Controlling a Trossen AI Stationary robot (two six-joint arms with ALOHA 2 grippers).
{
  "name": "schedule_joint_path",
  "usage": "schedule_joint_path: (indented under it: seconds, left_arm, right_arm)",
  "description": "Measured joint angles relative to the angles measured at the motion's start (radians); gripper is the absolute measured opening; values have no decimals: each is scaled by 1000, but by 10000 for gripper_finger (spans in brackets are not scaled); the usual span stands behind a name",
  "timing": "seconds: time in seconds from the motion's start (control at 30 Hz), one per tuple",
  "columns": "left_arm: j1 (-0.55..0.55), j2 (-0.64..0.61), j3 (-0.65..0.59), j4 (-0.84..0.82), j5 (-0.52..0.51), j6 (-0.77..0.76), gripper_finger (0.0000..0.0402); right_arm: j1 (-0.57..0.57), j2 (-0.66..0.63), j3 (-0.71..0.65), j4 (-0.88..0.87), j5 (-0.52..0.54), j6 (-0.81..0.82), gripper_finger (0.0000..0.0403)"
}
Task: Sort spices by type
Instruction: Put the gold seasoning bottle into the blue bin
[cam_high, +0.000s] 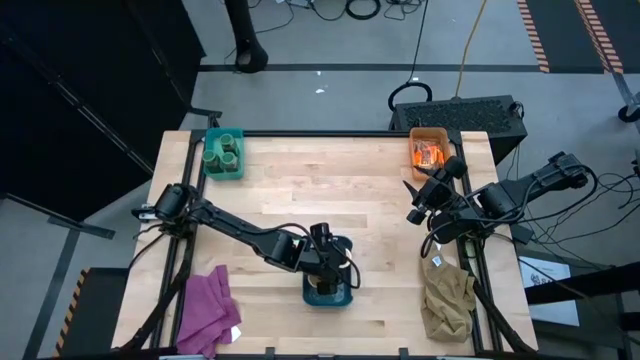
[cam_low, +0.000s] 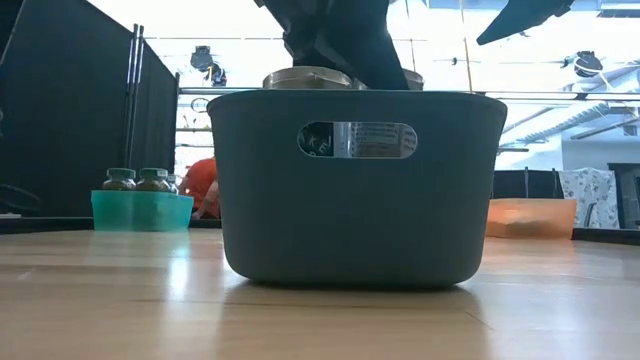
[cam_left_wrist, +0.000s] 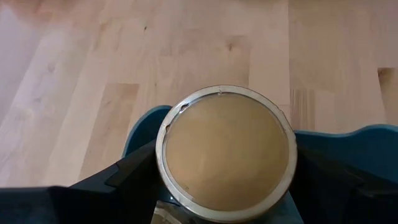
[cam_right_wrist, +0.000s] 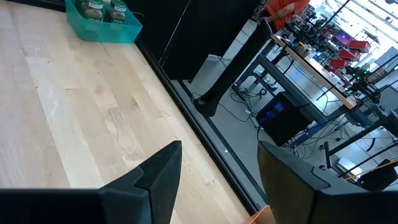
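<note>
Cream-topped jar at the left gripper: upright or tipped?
Upright. In the left wrist view the cream-topped jar shows its round top face-on, standing in the dark blue bin between the left gripper's open fingers.

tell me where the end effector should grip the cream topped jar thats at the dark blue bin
Grip the cream-topped jar around its round side wall just under the lid, coming straight down from above. It stands upright with its flat lid facing up, and the dark blue bin walls block any sideways approach. The left end effector is already over it that way, its fingers on either side of the jar.
</note>
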Motion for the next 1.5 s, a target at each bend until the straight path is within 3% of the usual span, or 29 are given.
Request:
schedule_joint_path:
  seconds: [1.5]
  left_arm:
    - [2, 0, -1, -3, 22, 14, 296]
  right_arm:
    - [0, 0, 0, 0, 0, 0, 194]
